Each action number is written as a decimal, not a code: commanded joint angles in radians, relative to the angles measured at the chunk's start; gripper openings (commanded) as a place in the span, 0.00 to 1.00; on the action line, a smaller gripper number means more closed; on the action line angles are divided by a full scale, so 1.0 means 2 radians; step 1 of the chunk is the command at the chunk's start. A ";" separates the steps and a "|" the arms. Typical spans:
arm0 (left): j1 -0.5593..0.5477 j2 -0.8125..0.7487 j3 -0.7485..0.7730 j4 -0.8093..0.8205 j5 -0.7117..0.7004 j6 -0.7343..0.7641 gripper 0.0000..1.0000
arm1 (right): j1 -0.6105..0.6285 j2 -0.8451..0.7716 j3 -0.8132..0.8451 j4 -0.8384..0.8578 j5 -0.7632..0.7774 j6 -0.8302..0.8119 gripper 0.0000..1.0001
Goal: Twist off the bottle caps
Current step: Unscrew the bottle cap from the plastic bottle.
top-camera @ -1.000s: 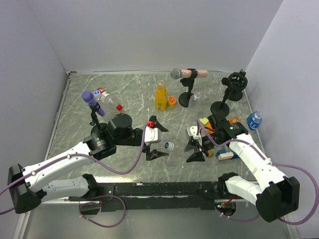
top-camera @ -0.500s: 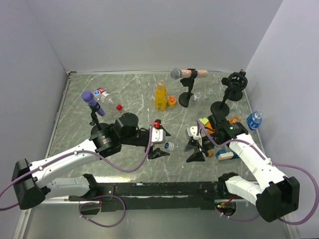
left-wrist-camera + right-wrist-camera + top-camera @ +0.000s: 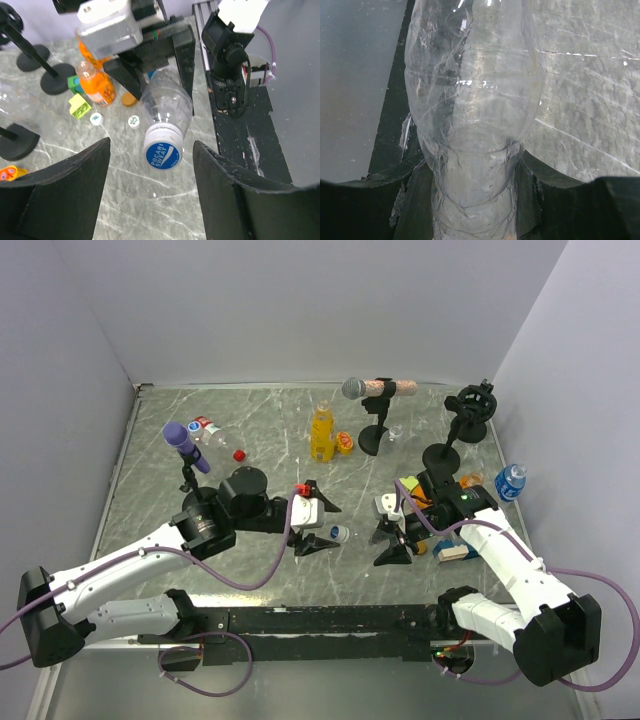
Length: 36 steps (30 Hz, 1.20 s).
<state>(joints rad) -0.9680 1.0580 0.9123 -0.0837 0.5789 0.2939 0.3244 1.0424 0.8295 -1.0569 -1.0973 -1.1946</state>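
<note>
Pinches a clear, crumpled plastic bottle (image 3: 472,100) in the right gripper (image 3: 471,165), black fingers (image 3: 535,185) pressed against both sides of its body. Holds it roughly level over the grey marbled table (image 3: 260,420), between the two arms, neck aimed at the left arm. Bears on that neck a small round blue-and-white screw cap (image 3: 162,154) with printed lettering, still on. Brackets this cap with the left gripper (image 3: 151,147), spread apart, one broad black finger (image 3: 65,195) on either side, with bare tabletop visible in both gaps and no contact with cap or bottle.

Behind the right gripper, in the left wrist view: a small orange-capped orange bottle (image 3: 97,85), upright. Beside it, a yellow-green block (image 3: 77,106), a flat brown disc (image 3: 129,100) and two pale round caps (image 3: 96,118) lying loose on the stone.

Farther back, near mid-table: a tall yellow-orange juice bottle (image 3: 321,433), upright, near the round base of a black stand (image 3: 371,443) carrying a grey-headed microphone (image 3: 355,389). At far left: a clear bottle with a red-and-white label (image 3: 208,430) on its side next to a purple microphone (image 3: 185,445), a red cap (image 3: 240,454) at its near end; cannot tell whether screwed on or loose. At the right edge, by the wall: a small blue-capped, blue-labelled bottle (image 3: 511,482).
</note>
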 commanded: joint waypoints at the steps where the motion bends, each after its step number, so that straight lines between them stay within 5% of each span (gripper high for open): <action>1: 0.002 -0.008 -0.004 0.027 0.008 -0.004 0.69 | 0.000 -0.007 -0.001 0.013 -0.021 -0.012 0.31; 26: 0.002 -0.003 -0.011 0.033 0.020 -0.020 0.52 | -0.001 -0.005 -0.001 0.011 -0.020 -0.009 0.30; 28: 0.002 -0.004 -0.014 0.035 0.022 -0.023 0.43 | 0.000 -0.004 0.000 0.011 -0.020 -0.010 0.30; 32: 0.003 -0.001 -0.014 0.035 0.022 -0.042 0.07 | 0.000 -0.006 -0.001 0.011 -0.020 -0.008 0.31; 36: 0.003 -0.001 -0.014 0.055 0.006 -0.152 0.01 | 0.000 -0.003 0.000 0.012 -0.019 -0.005 0.30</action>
<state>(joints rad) -0.9638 1.0576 0.8829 -0.0635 0.6029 0.1970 0.3222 1.0424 0.8295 -1.0519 -1.0966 -1.1835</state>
